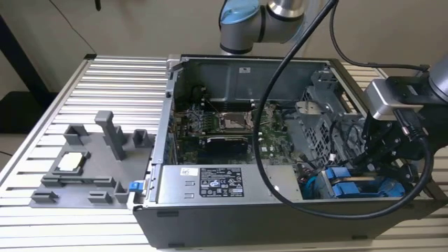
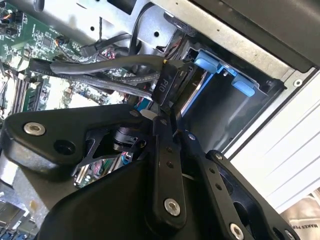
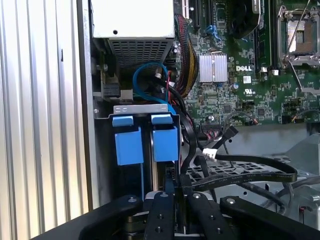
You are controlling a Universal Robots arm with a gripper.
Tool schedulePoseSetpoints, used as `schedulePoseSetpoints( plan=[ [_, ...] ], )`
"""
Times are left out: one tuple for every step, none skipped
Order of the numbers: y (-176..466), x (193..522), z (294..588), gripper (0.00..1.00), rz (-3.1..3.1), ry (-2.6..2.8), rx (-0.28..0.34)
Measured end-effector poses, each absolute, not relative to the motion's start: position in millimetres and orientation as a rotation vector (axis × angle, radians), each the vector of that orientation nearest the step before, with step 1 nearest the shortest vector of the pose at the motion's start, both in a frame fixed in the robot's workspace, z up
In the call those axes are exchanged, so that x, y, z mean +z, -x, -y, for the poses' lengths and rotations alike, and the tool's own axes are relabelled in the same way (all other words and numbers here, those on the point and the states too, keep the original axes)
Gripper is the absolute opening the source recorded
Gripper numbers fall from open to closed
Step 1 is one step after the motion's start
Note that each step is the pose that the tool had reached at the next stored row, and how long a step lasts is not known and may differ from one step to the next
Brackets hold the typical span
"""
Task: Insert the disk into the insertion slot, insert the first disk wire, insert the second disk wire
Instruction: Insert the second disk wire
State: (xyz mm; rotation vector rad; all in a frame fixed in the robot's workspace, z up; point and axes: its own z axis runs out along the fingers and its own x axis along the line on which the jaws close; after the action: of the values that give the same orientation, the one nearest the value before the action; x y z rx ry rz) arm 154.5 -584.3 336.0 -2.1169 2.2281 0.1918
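1. Blue plastic marks the disk point(image 3: 165, 142), which is seen in the first wrist view seated in the slot point(image 3: 135, 108) of a grey metal cage. A second blue carrier point(image 3: 129, 145) is seated just beside it.
2. In the exterior view the cage is found in the near corner of the open case point(image 1: 245, 220), on the exterior view's right. It is placed next to the grey power supply point(image 1: 210, 181).
3. The gripper point(image 2: 174, 125) is held inside that corner, close to the blue carriers.
4. Its fingers point(image 2: 162, 160) are closed on a black plug point(image 2: 170, 82), as is shown in the second wrist view. The jaws are drawn nearly together around the plug.
5. A bundle of black wires point(image 2: 100, 67) is led away from the plug towards the green motherboard point(image 2: 40, 35).
6. The plug is held at the end of the disk's bay, just beside a blue tab point(image 2: 207, 62). Whether it is seated in the disk cannot be told.
7. The case is set on a ribbed aluminium table point(image 1: 105, 84). A grey fixture plate point(image 1: 84, 163) is laid on the table beside the case, on the exterior view's left.
8. A thick black cable point(image 1: 263, 157) is hung from the arm point(image 1: 252, 21) across the open case.
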Motion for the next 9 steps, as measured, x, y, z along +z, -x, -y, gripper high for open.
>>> schedulePoseSetpoints(
  plan=[
    [-154.5, 336.0, 584.3, 0.18, -2.228, 2.117, 0.192],
    [-154.5, 336.0, 584.3, 0.24, -2.228, 2.117, 0.192],
    [-154.5, 336.1, 584.3, 0.24, -2.228, 2.117, 0.192],
    [-154.5, 337.6, 584.3, 0.24, -2.228, 2.117, 0.192],
    [-154.5, 341.5, 584.3, 0.24, -2.228, 2.117, 0.192],
    [-154.5, 346.1, 584.3, 0.24, -2.228, 2.117, 0.192],
    [-154.5, 350.6, 584.3, 0.24, -2.228, 2.117, 0.192],
    [-154.5, 355.2, 584.3, 0.24, -2.228, 2.117, 0.192],
    [-154.5, 359.9, 584.3, 0.24, -2.228, 2.117, 0.192]
  ],
)
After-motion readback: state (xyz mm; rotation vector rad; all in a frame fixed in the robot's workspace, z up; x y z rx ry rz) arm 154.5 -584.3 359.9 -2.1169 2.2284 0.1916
